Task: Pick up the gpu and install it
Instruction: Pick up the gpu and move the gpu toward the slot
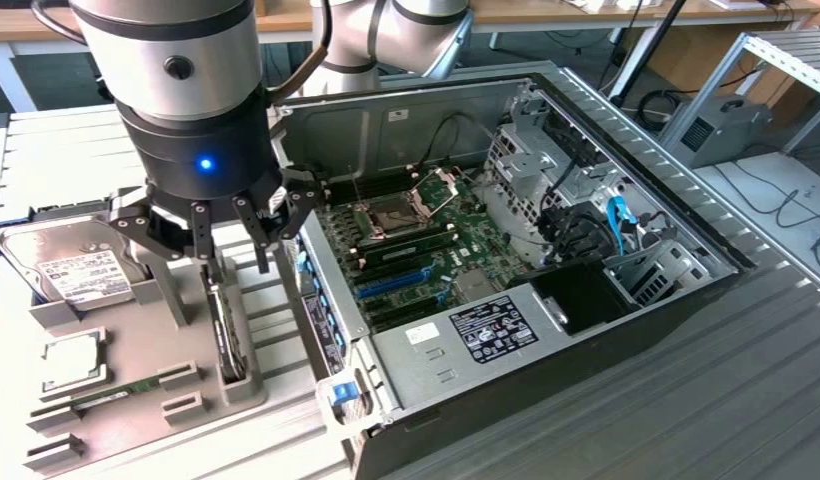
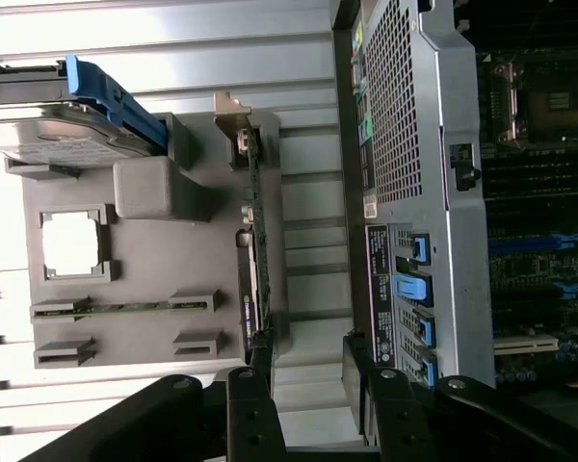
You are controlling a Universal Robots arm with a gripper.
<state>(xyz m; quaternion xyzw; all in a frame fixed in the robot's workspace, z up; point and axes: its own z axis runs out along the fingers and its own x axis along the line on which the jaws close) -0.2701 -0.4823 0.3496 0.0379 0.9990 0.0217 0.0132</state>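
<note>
The gpu (image 1: 227, 325) stands on its edge in a slot of the grey parts holder (image 1: 143, 415), seen as a thin dark card with a green board edge. From the wrist the gpu (image 2: 255, 241) is edge-on, its metal bracket at one end. My gripper (image 1: 230, 240) hangs open just above the card's top edge, not touching it. In the wrist view the gripper (image 2: 308, 404) has one black finger (image 2: 250, 409) over the card's end and the other toward the case.
The open computer case (image 1: 410, 110) lies at the exterior view's right, with its motherboard (image 1: 410, 250) and blue slots (image 1: 394, 285) exposed. On the holder sit a hard drive (image 1: 77, 270), a CPU (image 1: 70, 360) and a RAM stick (image 1: 117, 390). The case wall (image 2: 414, 144) is close beside the card.
</note>
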